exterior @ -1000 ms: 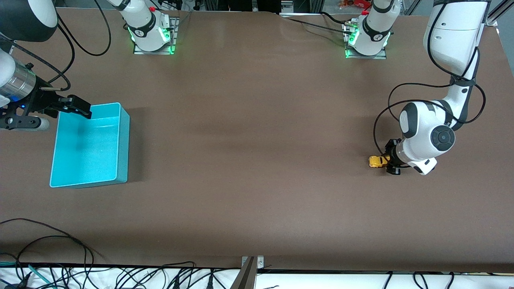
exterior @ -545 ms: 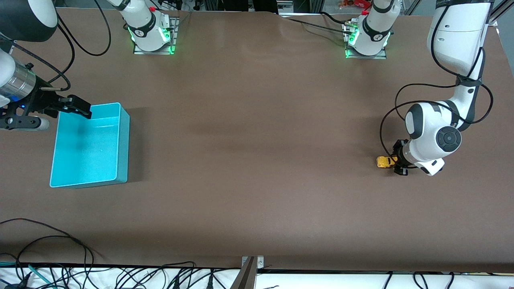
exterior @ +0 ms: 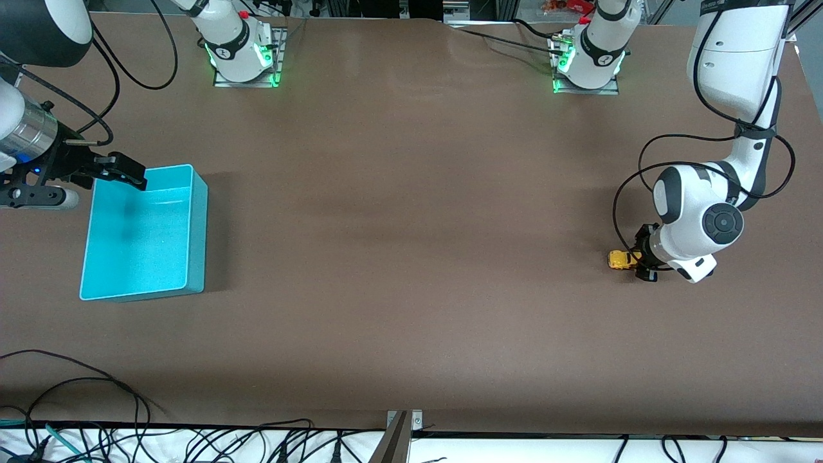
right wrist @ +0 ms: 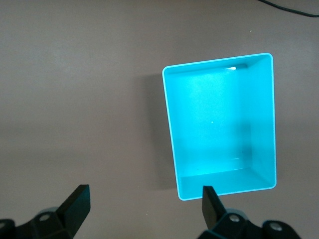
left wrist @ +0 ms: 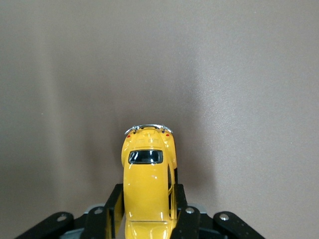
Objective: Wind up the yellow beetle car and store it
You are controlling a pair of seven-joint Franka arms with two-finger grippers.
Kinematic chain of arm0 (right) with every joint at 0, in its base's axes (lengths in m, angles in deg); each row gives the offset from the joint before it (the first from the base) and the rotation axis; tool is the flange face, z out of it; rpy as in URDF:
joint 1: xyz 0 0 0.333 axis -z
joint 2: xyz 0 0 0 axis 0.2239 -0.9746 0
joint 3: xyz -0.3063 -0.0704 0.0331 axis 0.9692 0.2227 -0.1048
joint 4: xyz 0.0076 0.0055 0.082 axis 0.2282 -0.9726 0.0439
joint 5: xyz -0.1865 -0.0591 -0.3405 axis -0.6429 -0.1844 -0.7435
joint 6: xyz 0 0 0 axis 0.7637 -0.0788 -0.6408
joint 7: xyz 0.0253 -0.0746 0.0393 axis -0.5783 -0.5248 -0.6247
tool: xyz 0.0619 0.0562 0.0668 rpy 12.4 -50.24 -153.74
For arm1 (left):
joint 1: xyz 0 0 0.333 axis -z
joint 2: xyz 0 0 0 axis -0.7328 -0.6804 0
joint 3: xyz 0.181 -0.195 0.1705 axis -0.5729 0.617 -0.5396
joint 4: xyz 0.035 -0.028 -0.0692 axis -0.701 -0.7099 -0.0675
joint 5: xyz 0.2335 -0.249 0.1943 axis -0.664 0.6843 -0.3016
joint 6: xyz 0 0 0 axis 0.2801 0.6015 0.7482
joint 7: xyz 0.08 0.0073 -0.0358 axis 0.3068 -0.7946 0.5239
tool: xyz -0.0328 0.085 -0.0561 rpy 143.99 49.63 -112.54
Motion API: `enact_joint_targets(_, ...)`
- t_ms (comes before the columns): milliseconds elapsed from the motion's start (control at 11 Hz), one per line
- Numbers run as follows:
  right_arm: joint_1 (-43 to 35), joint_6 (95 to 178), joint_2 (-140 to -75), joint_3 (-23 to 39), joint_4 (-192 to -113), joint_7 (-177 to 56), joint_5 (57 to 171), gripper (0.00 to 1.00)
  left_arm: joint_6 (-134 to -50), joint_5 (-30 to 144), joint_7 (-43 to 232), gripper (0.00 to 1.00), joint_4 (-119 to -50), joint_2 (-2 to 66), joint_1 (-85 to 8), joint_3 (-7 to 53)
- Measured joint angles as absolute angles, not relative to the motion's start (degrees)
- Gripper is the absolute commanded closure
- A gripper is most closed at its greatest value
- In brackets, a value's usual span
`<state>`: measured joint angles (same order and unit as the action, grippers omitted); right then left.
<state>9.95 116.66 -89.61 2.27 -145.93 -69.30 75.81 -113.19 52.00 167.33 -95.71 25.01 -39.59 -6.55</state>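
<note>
left wrist view shows the yellow beetle car (left wrist: 148,191) pinched between the left gripper (left wrist: 145,211) jaws.

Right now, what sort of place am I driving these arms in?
Most likely a robotics lab bench, not a home. Two arm bases bolted to a brown table, loose cables along its near edge, and only staged props: a teal bin and the yellow beetle car in the left gripper.
</note>
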Motion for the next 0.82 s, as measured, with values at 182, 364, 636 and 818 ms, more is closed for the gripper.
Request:
enact_joint_targets(182,9.9,116.7,-89.6,2.3,-145.9,-69.3,75.8,0.00,-113.2,52.0,167.1,1.00,-95.7,25.0,-39.8,-6.6)
enact_joint_targets(364,9.9,116.7,-89.6,2.3,-145.9,-69.3,75.8,0.00,-113.2,52.0,166.7,1.00,-95.6,24.9,-40.0,-6.6)
enact_joint_targets(636,9.9,116.7,-89.6,2.3,-145.9,-69.3,75.8,0.00,-113.2,52.0,166.4,0.72,-95.5,24.9,-40.2,-6.6)
enact_joint_targets(818,9.9,116.7,-89.6,2.3,-145.9,-69.3,75.8,0.00,-113.1,52.0,166.4,0.20,-95.3,24.8,-40.3,-6.6)
